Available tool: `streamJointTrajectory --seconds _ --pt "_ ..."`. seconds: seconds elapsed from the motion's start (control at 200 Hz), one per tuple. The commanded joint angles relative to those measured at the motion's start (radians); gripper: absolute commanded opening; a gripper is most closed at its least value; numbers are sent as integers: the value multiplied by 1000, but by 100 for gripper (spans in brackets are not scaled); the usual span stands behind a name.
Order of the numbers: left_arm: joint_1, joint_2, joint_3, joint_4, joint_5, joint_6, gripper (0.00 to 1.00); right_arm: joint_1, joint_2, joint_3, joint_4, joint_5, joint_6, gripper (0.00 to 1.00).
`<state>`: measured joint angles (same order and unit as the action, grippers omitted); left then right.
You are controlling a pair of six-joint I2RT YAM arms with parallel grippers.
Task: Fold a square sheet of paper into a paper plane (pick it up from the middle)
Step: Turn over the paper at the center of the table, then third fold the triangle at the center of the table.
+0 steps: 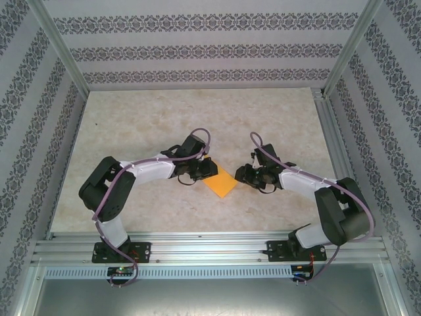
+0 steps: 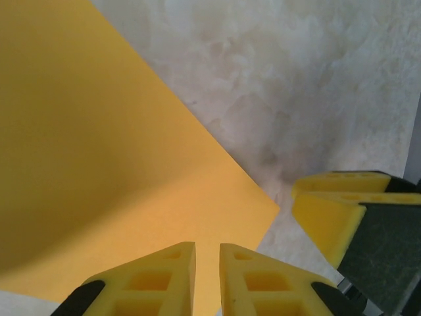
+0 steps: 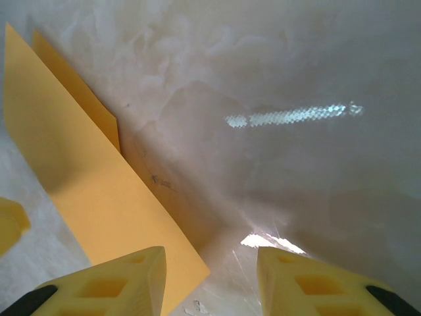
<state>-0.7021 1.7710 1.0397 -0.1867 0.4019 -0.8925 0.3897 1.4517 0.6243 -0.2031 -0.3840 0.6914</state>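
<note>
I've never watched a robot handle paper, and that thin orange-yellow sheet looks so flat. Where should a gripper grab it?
Probably the orange-yellow paper sheet's free corner pointing towards the right gripper, approached low from that side. In the right wrist view that edge seems lifted off the marbled table, leaving room for a finger underneath.

Orange-yellow paper [image 1: 221,182]; marbled beige table [image 1: 145,118] (yellow pincer fingers [image 2: 158,280]).

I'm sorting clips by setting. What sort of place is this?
Probably a lab test cell, not a home: a marble-look table boxed in by an aluminium frame, patterned backdrop walls, and two robot arms bolted at its near edge around an orange-yellow paper sheet.
</note>
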Motion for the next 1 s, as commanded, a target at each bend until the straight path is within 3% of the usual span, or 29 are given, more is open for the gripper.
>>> streamJointTrajectory --seconds 0.0,0.135,0.355,0.51,0.644,0.999 --pt "-33 -13 46 -65 -70 0 20 -14 42 -17 153 -113 31 41" --pt "-84 -30 86 -137 -123 50 32 -40 79 -18 209 -156 35 40" --pt "-258 0 236 -392 -412 194 52 -173 51 -10 158 -178 -24 39" --pt "-374 139 452 -628 -637 302 58 -323 9 -22 88 -191 -77 40" --pt "-435 266 600 -747 -718 326 62 -440 -31 -36 56 -230 -102 41" --pt "-470 511 891 -963 -864 323 67 -502 -162 -34 -31 -218 -131 43"
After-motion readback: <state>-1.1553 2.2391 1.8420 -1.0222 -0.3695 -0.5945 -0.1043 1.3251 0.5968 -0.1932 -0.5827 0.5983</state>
